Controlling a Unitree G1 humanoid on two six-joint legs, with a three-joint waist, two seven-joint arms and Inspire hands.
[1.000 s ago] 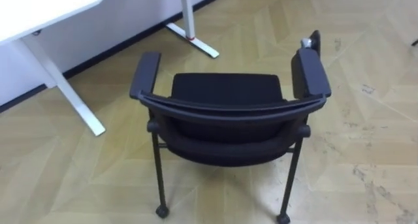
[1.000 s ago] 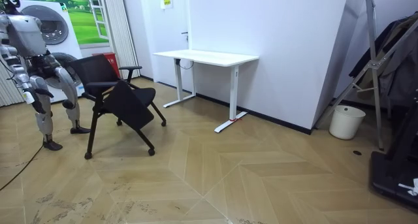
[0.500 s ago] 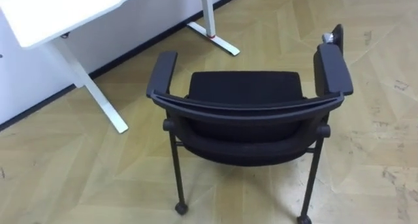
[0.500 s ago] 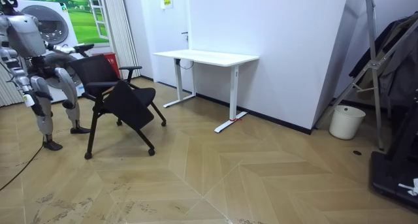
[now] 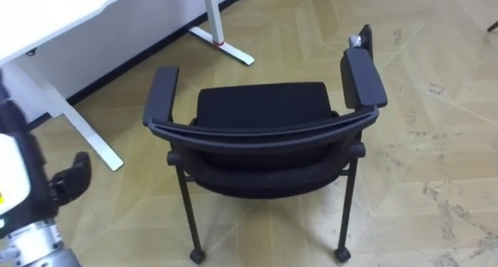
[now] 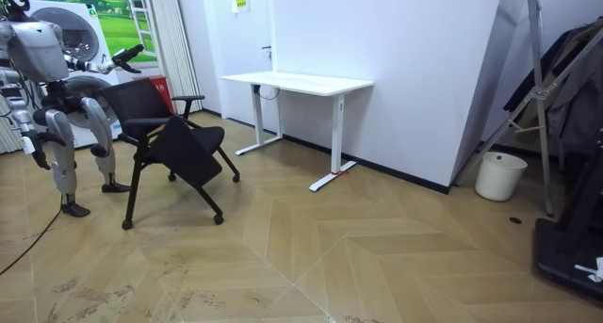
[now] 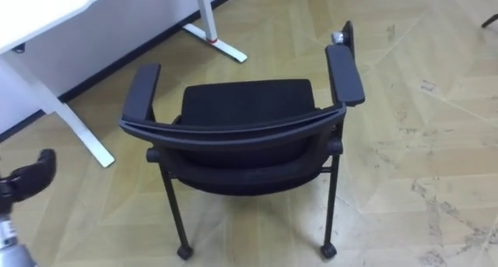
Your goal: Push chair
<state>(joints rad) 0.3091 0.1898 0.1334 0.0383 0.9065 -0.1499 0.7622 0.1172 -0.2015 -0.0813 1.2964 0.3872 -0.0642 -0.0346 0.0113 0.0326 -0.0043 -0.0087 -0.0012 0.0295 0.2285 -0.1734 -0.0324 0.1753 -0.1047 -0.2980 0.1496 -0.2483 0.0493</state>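
Black chair (image 5: 263, 111) stands by a white desk (image 5: 47, 10), left hand (image 5: 70, 180) nearby.

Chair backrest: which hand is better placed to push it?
Left. The left hand is up near the left end of the chair backrest, not touching; the right hand hangs down by the robot's side.

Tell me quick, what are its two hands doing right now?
Left hand: open, holding nothing, apart from the chair.
Right hand: hangs at the robot's side, open.
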